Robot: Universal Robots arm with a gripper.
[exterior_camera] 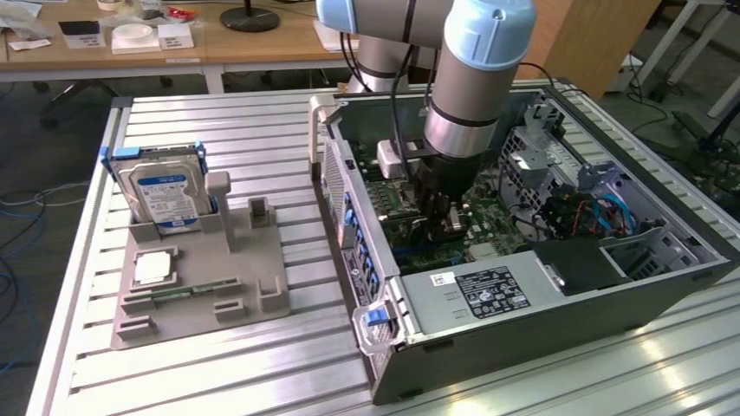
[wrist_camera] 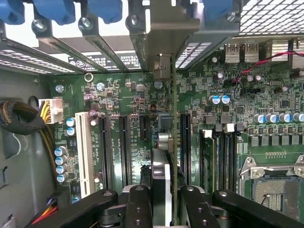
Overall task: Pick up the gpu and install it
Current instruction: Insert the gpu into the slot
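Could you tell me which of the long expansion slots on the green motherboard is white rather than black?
The white plastic slot, the one nearest the yellow-wired power connector; the other long slots beside it are black.

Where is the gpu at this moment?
The gpu is inside the open computer case, held edge-on in the tool over the motherboard, among the black expansion slots.

Slatted table (exterior_camera: 231,130) bears fixture (exterior_camera: 203,277), case (exterior_camera: 555,303).

Wooden desks (exterior_camera: 173,52), chair base (exterior_camera: 251,17), grey floor (exterior_camera: 47,147)
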